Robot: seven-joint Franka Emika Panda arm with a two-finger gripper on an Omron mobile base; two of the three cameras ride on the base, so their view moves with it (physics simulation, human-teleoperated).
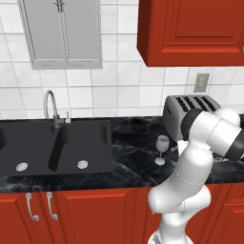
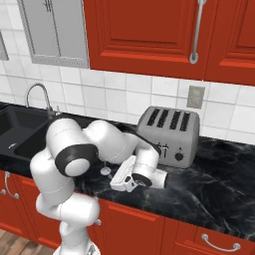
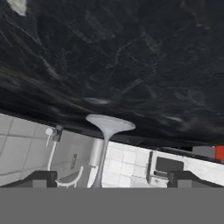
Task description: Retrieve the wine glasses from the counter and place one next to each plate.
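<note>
The white arm bends low over the front of the black marbled surface (image 2: 219,189), with the tool (image 3: 107,177) reaching sideways just above the stone. In the hand view its two dark fingertips (image 3: 41,177) stand spread wide apart, and the stem and round foot of a wine glass (image 1: 162,148) sit between them, seen upside down because the camera is rolled over; nothing is pinched, and the tips look clear of the stem, though the view is too tight to be sure how close they are. In the left base view that glass stands upright on the surface, just left of the arm's elbow and in front of the silver toaster (image 2: 169,134). In the right base view only its foot peeks out under the forearm. The toaster stands near the tiled wall. To the left, well apart from the glass, lies the inset black sink (image 1: 57,145) with its curved tap (image 1: 51,106) behind it.
</note>
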